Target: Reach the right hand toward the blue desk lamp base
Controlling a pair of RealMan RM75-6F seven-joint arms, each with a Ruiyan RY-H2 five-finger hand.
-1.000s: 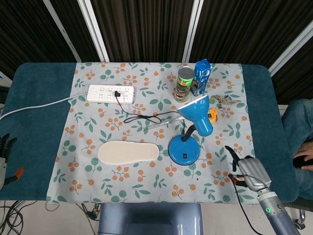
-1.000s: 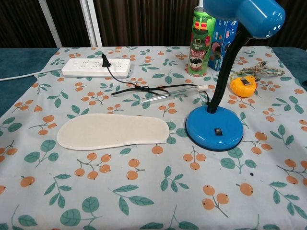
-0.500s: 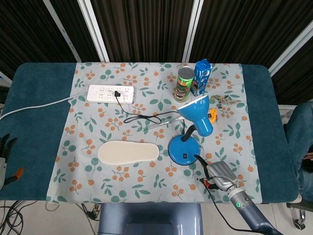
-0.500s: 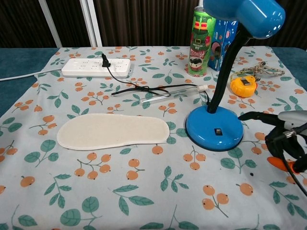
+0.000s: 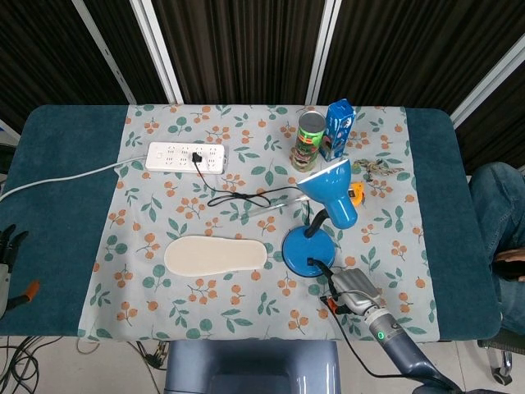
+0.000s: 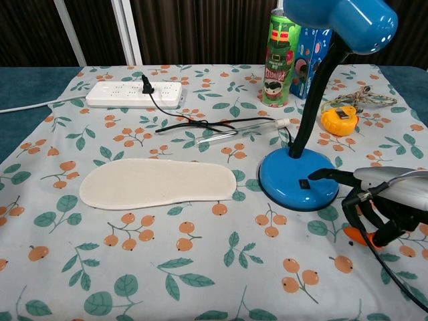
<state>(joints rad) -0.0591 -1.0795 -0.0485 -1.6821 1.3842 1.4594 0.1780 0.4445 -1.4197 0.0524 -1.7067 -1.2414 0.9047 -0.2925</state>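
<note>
The table (image 5: 57,222) carries a floral cloth (image 5: 197,304) holding every item. The blue desk lamp (image 5: 332,190) stands right of centre, its round base (image 6: 286,182) flat on the cloth with the switch facing the near edge. A white insole (image 5: 216,255) lies left of the base; a white power strip (image 5: 185,157) lies at far left.

The right hand (image 5: 351,289) has advanced leftward from the near right over the last second and now sits just beside the base's near-right rim. It holds nothing; one finger (image 6: 328,175) is extended over the switch, contact uncertain, the others curled. In the chest view it was absent a second ago and is now against the base.

Judgement: the reach is essentially complete. The left hand (image 5: 6,246) rests idle at the far-left table edge; it is open and empty.
</note>
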